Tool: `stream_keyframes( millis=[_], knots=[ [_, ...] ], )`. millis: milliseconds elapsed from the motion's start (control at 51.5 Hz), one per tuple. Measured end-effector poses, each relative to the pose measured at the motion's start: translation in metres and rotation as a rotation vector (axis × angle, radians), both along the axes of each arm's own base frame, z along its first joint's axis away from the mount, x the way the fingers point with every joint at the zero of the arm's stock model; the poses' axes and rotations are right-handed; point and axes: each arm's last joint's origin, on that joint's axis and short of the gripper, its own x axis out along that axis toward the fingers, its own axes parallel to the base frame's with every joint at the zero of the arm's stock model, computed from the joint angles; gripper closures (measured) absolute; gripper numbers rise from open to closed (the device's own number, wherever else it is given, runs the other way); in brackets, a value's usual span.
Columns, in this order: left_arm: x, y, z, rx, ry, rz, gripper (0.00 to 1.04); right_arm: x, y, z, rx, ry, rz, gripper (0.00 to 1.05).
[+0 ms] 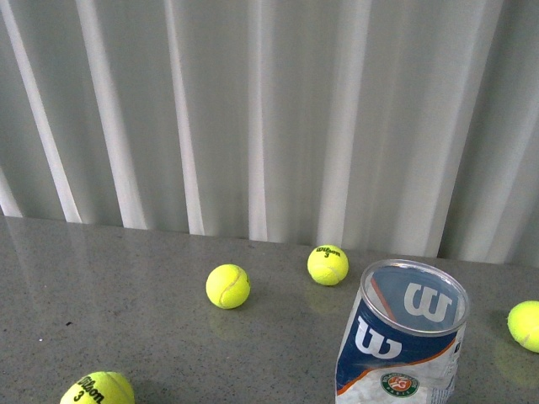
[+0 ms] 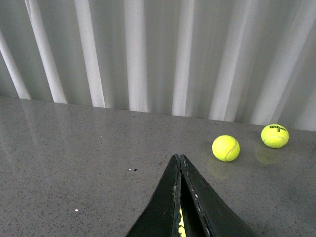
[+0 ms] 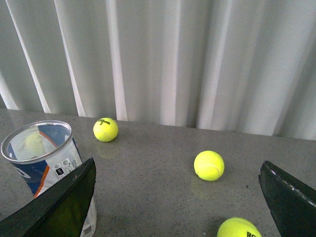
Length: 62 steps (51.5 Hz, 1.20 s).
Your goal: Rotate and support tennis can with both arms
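The tennis can (image 1: 402,341) stands upright on the grey table at the lower right of the front view, open metal rim up, with a navy-and-white "W" label and a round emblem. No arm shows in the front view. In the right wrist view the can (image 3: 39,153) sits just beyond one black finger (image 3: 66,200). My right gripper (image 3: 177,163) is open wide, with only table and balls between its fingers. My left gripper (image 2: 178,158) is shut, its fingers pressed together in front of a tennis ball; the can is out of that view.
Yellow-green tennis balls lie scattered: ball (image 1: 228,286), ball (image 1: 328,264), ball (image 1: 526,325) at the right edge, ball (image 1: 97,390) at front left. A pleated white curtain (image 1: 253,109) closes off the back of the grey table (image 1: 109,295).
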Motion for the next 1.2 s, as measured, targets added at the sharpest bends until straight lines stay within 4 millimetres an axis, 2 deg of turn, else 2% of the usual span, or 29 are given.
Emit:
stream_keyframes(
  millis=[718, 796, 1204],
  knots=[
    [-0.02, 0.0, -0.004, 0.0, 0.006, 0.0, 1.0, 0.0, 0.0, 0.0, 0.0, 0.0, 0.0, 0.07],
    [-0.02, 0.0, -0.004, 0.0, 0.006, 0.0, 0.85, 0.0, 0.0, 0.0, 0.0, 0.0, 0.0, 0.07],
    [-0.02, 0.0, -0.004, 0.0, 0.007, 0.0, 0.17, 0.0, 0.0, 0.0, 0.0, 0.0, 0.0, 0.07]
  ],
)
